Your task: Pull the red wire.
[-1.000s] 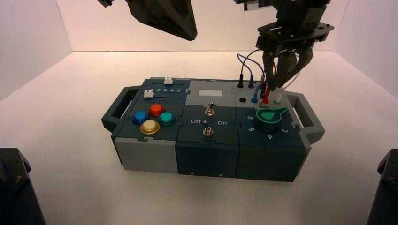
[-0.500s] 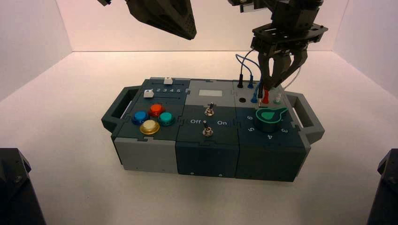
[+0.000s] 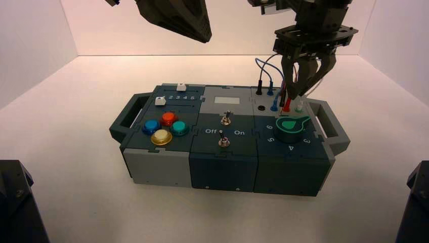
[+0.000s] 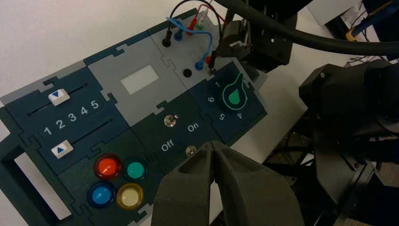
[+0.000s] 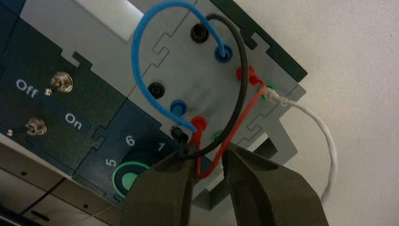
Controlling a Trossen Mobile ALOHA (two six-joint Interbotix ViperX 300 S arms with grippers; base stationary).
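Right claw, fingers slightly parted, straddles the red wire over the box's far right corner, both plugs seated; left claw hangs clenched above the box

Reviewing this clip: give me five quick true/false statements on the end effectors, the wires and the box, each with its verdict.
1. The right end effector is over the wire sockets at the box's right rear. True.
2. The red wire lies loose on the table, off the box. False: both its red plugs sit at sockets on the box.
3. The red wire passes between the right end effector's open fingers. True.
4. The left end effector is pressing the yellow button. False: it hangs raised above the box, touching nothing.
5. The white wire loops out over the box's edge. True.
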